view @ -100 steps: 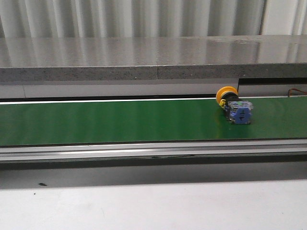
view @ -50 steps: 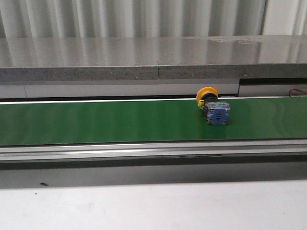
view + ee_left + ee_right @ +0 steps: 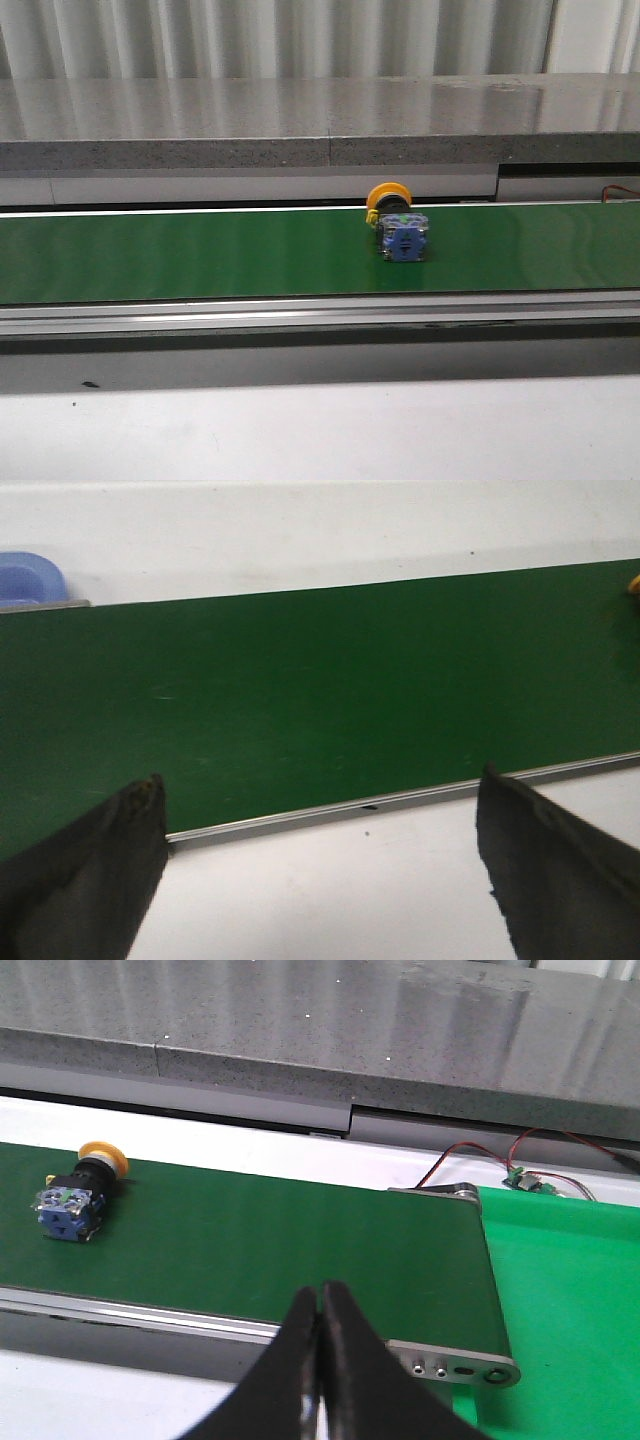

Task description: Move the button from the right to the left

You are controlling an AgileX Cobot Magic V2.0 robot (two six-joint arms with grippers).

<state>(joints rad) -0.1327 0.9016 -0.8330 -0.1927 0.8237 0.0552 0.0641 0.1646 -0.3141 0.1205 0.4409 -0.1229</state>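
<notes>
The button [image 3: 398, 228] lies on its side on the green belt surface [image 3: 200, 255], yellow-orange cap toward the far edge, blue-and-grey body toward the near edge. In the right wrist view it [image 3: 75, 1195] sits well apart from the right gripper [image 3: 320, 1305], ahead of the jaws and off to one side; those jaws are pressed together and hold nothing. The left gripper [image 3: 320, 810] has its jaws spread wide, empty, over the near belt edge; only a sliver of yellow cap [image 3: 634, 584] shows at the frame border, far off to one side of them. Judged: a light, rigid plastic part, not fragile. The round cap is smooth and likely to roll or slip, so the flat sides of the boxy body look like the better hold, jaws closing across the body just behind the cap.
</notes>
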